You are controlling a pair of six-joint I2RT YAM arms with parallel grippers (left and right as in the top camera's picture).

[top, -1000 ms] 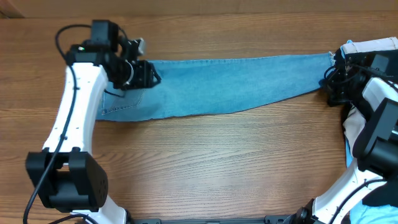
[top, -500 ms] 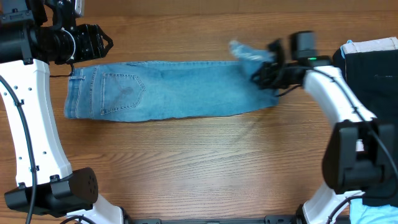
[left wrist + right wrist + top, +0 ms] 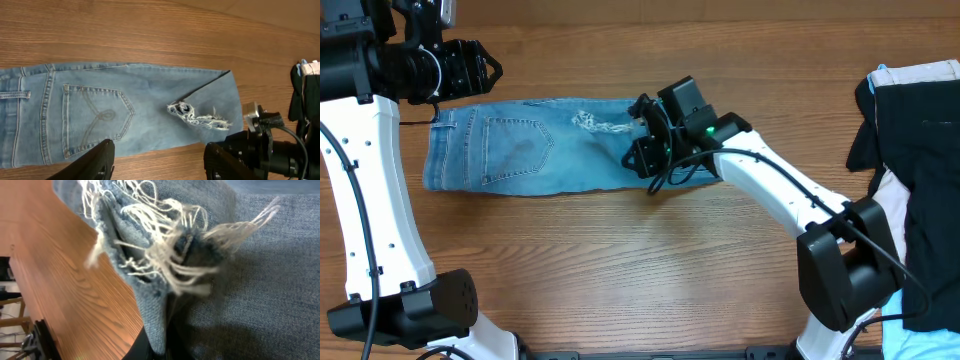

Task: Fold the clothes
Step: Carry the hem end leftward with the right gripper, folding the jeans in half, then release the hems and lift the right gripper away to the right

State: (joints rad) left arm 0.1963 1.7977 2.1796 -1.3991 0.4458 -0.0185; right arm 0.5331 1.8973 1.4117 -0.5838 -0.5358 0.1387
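while right gripper (image 3: 640, 148) pinches jeans (image 3: 520, 152) on the wooden table (image 3: 620, 262), left gripper (image 3: 487, 68) gapes.

Open tabletop (image 3: 620, 280) before jeans (image 3: 520, 150), right arm (image 3: 770, 190) crossing centre, clothing pile (image 3: 930, 150) at right edge

Two pincers: left gripper (image 3: 485, 68), right gripper (image 3: 638, 138). One pair of jeans (image 3: 520, 150). One clothes pile (image 3: 920, 150), right of both pincers.

table: wooden table (image 3: 650, 270) | right edge: black garment (image 3: 920, 130) | touching it: pale cloth (image 3: 920, 70)
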